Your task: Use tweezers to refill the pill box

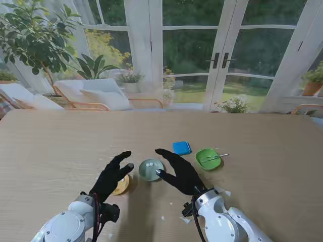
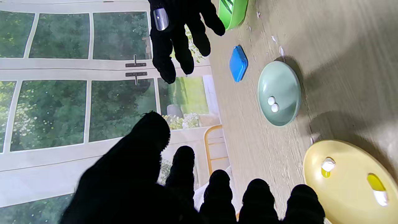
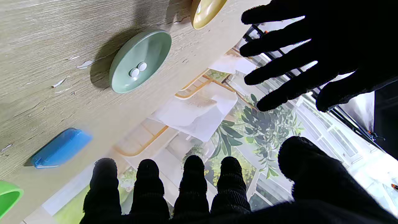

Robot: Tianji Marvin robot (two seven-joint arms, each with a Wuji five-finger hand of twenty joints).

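From the stand, the left robot hand (image 1: 112,176) and right robot hand (image 1: 180,170) are hovering with fingers spread, holding nothing, flanking the grey-green dish (image 1: 151,169); the tweezers (image 1: 214,157) are lying untouched in the green dish (image 1: 208,159), right of the blue pill box (image 1: 181,147).

The left wrist view is showing two pills (image 2: 273,104) and the yellow dish (image 2: 351,180).

In the right wrist view, the pills (image 3: 138,69) are touching, so the tweezers may well pinch both or flick one out.

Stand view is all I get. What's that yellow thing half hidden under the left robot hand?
Observer: The left wrist view shows most of it. It is a round yellow dish, with two capsules lying in it.
Operator: Are those capsules all one colour?
Observer: No, each one is part white, part yellow.
Operator: And the pale green dish beside it? I only see specks.
Observer: Both wrist views show exactly two round white pills lying side by side, off-centre in the dish.
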